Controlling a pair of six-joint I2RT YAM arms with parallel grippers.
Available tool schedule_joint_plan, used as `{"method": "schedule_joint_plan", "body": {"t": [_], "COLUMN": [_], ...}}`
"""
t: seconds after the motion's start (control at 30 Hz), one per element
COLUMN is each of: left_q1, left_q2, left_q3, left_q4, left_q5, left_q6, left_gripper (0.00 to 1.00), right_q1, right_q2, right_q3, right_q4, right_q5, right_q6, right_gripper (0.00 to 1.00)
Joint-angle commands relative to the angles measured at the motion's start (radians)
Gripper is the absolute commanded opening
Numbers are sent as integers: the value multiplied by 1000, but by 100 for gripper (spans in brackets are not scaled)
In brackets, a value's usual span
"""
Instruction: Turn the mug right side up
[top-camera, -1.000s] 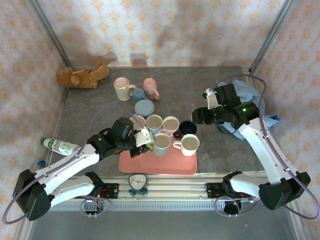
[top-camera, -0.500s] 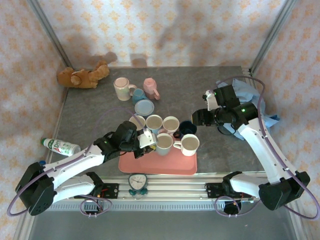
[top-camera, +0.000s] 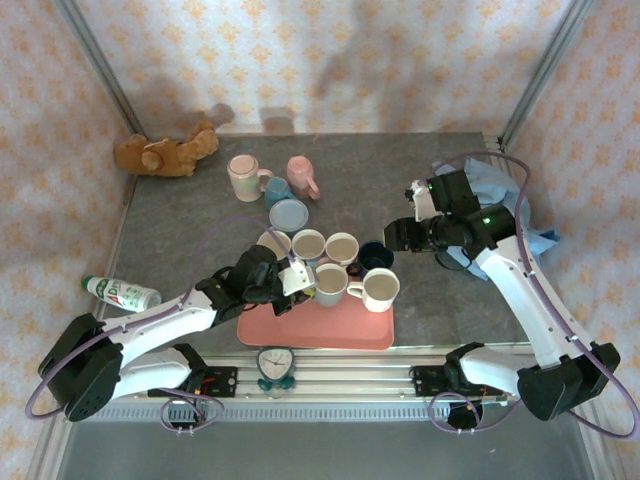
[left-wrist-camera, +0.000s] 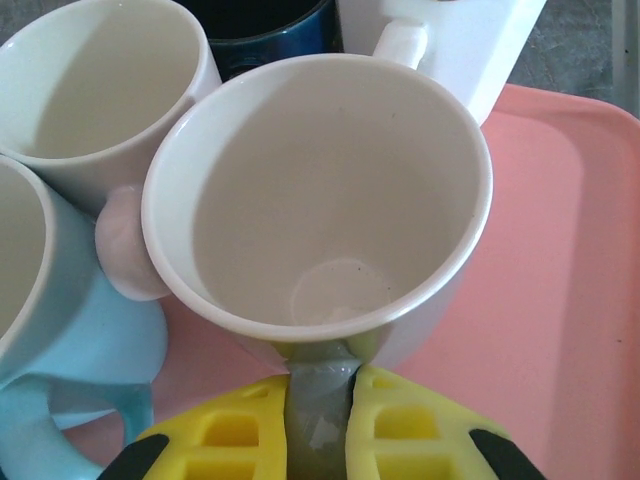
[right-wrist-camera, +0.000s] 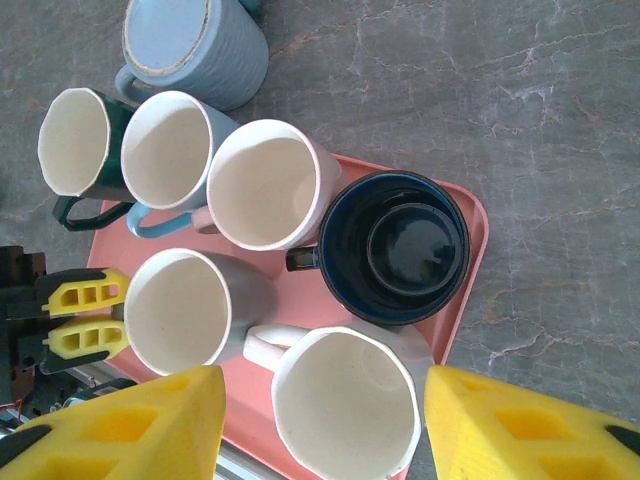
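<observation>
Grey mug (upright) in end effector

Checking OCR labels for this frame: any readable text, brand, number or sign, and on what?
No text can be read.
Label on the bottle: green and red print, too small to read.
Dial of the clock: marks too small to read.
The grey mug and the other mugs on the pink tray: plain, no print on the sides seen.
</observation>
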Motion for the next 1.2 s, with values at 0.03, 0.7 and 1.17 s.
{"method": "schedule_joint_plan", "body": {"t": [0.03, 0.7, 1.17], "left_q1": [-12, -12, -12], "left_q2": [9, 56, 4], "left_q3": [-7, -57, -69], "left_q4": [149, 228, 189], "left_q5": [-15, -80, -101], "left_q6": [-16, -18, -27], "left_gripper": [0, 8, 37], "right_q1": [-8, -8, -7], "right_q2": [-15, -11, -7], "right_q3": [-9, -3, 5], "right_q4": [18, 30, 31], "right_q5": [10, -4, 1], "right_q6": [8, 22, 21], "right_gripper": [56, 56, 57]}}
